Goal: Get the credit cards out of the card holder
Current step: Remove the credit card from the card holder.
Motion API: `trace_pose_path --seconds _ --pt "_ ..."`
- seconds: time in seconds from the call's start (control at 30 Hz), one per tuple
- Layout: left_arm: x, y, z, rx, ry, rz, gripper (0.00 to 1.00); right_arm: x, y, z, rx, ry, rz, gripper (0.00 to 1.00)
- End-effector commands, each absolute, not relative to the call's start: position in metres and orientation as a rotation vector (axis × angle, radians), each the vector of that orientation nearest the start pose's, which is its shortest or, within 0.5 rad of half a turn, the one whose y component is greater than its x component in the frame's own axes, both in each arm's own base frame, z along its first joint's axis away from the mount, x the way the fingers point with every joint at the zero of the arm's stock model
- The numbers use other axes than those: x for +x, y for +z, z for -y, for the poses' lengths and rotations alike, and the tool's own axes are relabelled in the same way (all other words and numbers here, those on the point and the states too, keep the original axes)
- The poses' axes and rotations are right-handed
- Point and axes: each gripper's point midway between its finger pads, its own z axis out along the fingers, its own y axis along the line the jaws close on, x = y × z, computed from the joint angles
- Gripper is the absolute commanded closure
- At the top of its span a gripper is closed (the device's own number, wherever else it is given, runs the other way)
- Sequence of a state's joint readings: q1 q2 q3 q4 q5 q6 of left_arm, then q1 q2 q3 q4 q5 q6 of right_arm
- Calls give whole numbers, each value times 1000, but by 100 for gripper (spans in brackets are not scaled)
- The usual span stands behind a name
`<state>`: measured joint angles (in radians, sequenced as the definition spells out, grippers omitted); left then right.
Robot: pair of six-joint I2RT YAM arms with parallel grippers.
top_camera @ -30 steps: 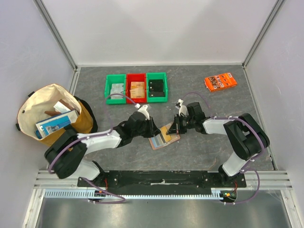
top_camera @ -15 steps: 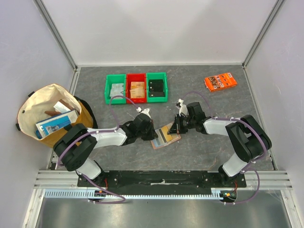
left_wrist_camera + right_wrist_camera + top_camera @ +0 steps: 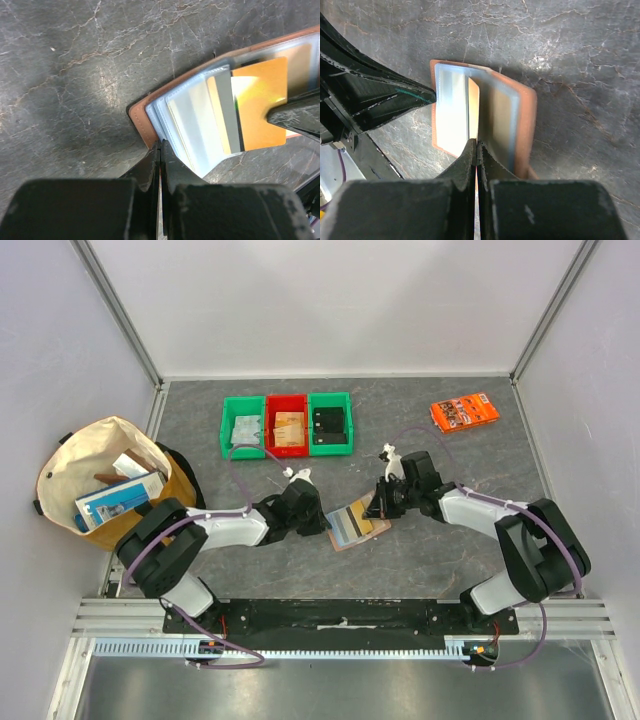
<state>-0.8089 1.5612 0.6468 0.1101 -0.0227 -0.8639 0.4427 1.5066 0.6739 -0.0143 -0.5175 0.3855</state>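
Note:
The card holder [image 3: 356,527] lies open on the table between both arms, reddish-brown leather [image 3: 139,118] with clear bluish sleeves. My left gripper [image 3: 325,523] is shut on its left edge [image 3: 160,146], pinning leather and sleeves. A tan credit card [image 3: 260,112] sticks partway out of a sleeve toward the right. My right gripper [image 3: 380,509] is shut on that card's edge [image 3: 477,145]; the card [image 3: 473,107] stands on edge between the sleeves. The holder's leather rim [image 3: 528,117] shows right of it. A greyish card [image 3: 227,115] stays in a sleeve.
Green [image 3: 243,427], red [image 3: 287,426] and green [image 3: 330,423] bins stand in a row at the back, each with items. An orange printed packet [image 3: 465,411] lies far right. A tan cloth bag [image 3: 105,480] with boxes sits at the left wall.
My left gripper has shut on the holder's left edge. My right gripper has shifted right with the tan card, drawing it farther out; the holder has slid slightly right.

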Motion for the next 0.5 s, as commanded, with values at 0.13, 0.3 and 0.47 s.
trace_pose_path --seconds 0.13,0.3,0.47 --pt "217 -4 257 -72 -574 -2617 98 267 60 -236 -183 1079 -2411 100" --pt "228 43 281 3 -739 -2495 96 263 44 -229 -209 984 -2474 99" --pt "233 79 311 102 -879 -2430 94 266 47 -221 -300 859 -2510 92"
